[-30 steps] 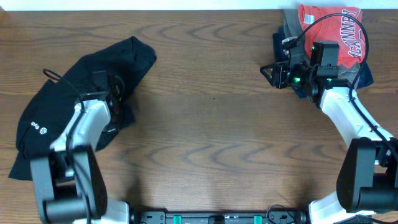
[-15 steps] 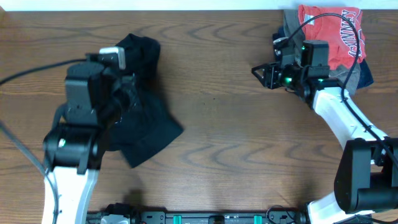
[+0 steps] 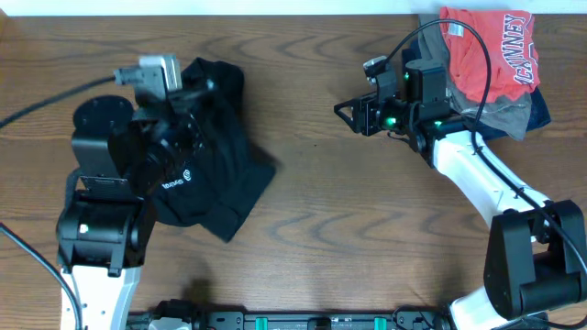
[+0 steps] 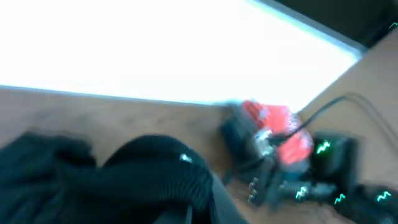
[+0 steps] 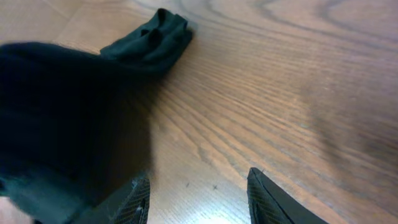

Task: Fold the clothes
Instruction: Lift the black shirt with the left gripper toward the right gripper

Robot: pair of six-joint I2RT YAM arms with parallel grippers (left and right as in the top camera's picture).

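The black garment [image 3: 206,174] hangs bunched from my raised left gripper [image 3: 194,96] and trails onto the table, with its small white logo [image 3: 184,174] showing. The left gripper is shut on the fabric. The left wrist view is blurred, with black cloth [image 4: 124,180] filling the lower left. My right gripper [image 3: 353,115] is open and empty above bare wood, well to the right of the garment. In the right wrist view its fingers [image 5: 205,199] frame the table, and the black garment [image 5: 62,118] lies ahead at the left.
A red shirt with white lettering [image 3: 486,50] lies on grey and navy garments [image 3: 537,110] at the back right corner, behind the right arm. It shows blurred in the left wrist view [image 4: 273,124]. The table's far edge meets a white wall.
The left arm has lifted the black garment off the far left of the table and carried it rightward. The right gripper has moved left, away from the red shirt pile.
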